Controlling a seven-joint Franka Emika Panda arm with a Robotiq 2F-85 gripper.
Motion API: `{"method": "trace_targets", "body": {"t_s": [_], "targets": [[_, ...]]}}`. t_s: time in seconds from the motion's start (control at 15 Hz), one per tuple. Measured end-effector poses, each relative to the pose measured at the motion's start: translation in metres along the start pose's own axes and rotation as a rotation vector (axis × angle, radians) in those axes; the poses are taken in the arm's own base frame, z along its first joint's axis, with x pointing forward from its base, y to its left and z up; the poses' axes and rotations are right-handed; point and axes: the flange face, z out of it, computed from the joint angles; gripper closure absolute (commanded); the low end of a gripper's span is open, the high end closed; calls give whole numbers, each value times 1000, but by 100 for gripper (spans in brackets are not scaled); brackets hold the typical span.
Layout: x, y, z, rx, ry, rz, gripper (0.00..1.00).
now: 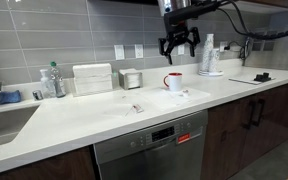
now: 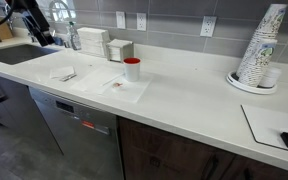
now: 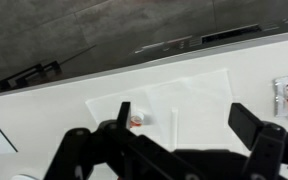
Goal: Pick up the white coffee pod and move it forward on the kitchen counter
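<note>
The red mug (image 1: 173,80) stands on the long white bench (image 1: 84,125), over a shiny dishwasher (image 1: 151,150). The gripper (image 1: 179,50) hangs high in the air, well above the bench. In an exterior view it looks to be right over the red mug. Its fingers (image 3: 264,145) are spread wide apart, and they hold nothing.

The white coffee pod lies just in front of the red mug, on a flat white sheet.

A tall stack of paper cups (image 2: 260,45) stands well away from the red mug. The sink (image 2: 19,55) is far off on the other side of the red mug.
</note>
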Motion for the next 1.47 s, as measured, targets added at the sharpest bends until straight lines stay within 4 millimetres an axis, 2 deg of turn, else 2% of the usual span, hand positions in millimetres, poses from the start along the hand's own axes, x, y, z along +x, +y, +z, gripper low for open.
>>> {"method": "trace_targets", "body": {"t_s": [0.4,0.8,1.0,1.2,1.47], "targets": [[46,-7,55,-178,-6,69,0],[77,-20,108,-245,-101,56,0],[92,-20,136,-283,-119,70,0],[98,-22,147,-292,-127,77,0],[99,-24,143,-292,-122,78,0]]}}
